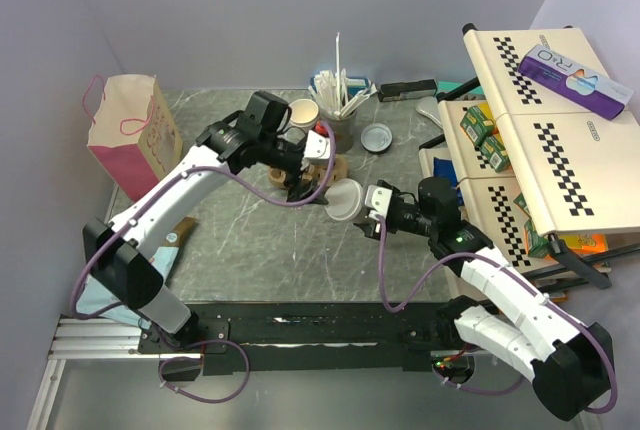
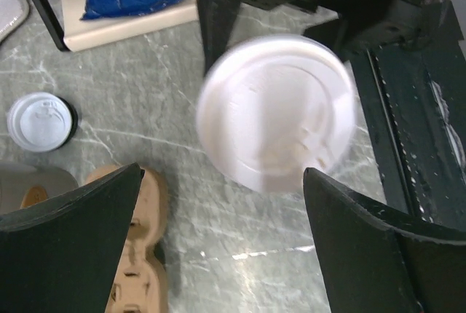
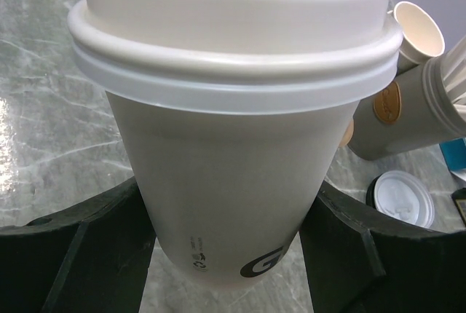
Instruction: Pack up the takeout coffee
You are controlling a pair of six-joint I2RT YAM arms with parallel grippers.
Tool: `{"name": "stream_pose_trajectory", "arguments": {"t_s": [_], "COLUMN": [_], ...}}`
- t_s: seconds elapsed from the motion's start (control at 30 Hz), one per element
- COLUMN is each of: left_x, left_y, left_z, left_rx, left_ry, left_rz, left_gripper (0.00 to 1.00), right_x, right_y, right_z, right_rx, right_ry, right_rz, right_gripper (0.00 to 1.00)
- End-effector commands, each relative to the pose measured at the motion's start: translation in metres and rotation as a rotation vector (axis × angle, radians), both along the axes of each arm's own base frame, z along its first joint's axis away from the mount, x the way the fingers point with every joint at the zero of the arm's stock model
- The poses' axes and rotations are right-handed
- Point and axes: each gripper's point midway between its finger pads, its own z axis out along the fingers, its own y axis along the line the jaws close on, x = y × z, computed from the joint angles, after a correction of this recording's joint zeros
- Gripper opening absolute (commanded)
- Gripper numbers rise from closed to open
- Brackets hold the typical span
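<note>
Grey marbled tabletop fills the view, with lilac walls behind it. At the far left stands a pink paper gift bag with cord handles.

Reaching in from the left, the left gripper hangs just above and beside the task's cup. Its two black fingers are spread wide apart and hold nothing. Under it, in its wrist view, lies a brown cardboard cup tray.

Above the middle of the table hangs the takeout coffee, a small off-white paper cup with a round white plastic lid pressed on top. The cup is upright. The right gripper has hold of it. Its black fingers press on both sides of the cup's lower body, partly spread to fit its width.

Behind the cup, further back, are an open, empty off-white paper cup, a grey cup of straws and stirrers and, to its right, a loose white lid lying flat.

At the far right, a cream shelf rack with black checkered strips holds small boxes.
</note>
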Motion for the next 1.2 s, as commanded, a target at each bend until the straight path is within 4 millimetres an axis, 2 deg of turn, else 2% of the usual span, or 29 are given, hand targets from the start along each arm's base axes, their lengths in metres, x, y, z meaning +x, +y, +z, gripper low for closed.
{"name": "stream_pose_trajectory", "arguments": {"t_s": [0.0,0.17,0.63,0.8,1.17], "left_x": [-0.017,-0.026,-0.023,-0.024,-0.023], "left_y": [0.009,0.004,-0.011,-0.011,-0.012], "left_z": [0.022,0.013,0.001,-0.001,-0.007], "left_rx": [-0.039,-0.029,-0.02,-0.017,-0.004], "left_ry": [-0.093,-0.071,-0.081,-0.076,-0.057], "left_rz": [-0.026,-0.046,-0.028,-0.041,-0.037], "left_gripper": [0.99,0.99,0.99,0.99,0.99], "right_x": [0.0,0.0,0.004,0.01,0.011], "right_y": [0.003,0.007,0.01,0.011,0.013], "right_z": [0.006,0.008,0.013,0.012,0.015], "right_rx": [0.005,0.009,0.014,0.014,0.024], "right_ry": [-0.027,-0.02,-0.013,0.004,0.005], "right_rz": [0.02,0.032,0.032,0.007,0.007], "right_gripper": [0.64,0.63,0.63,0.63,0.63]}}
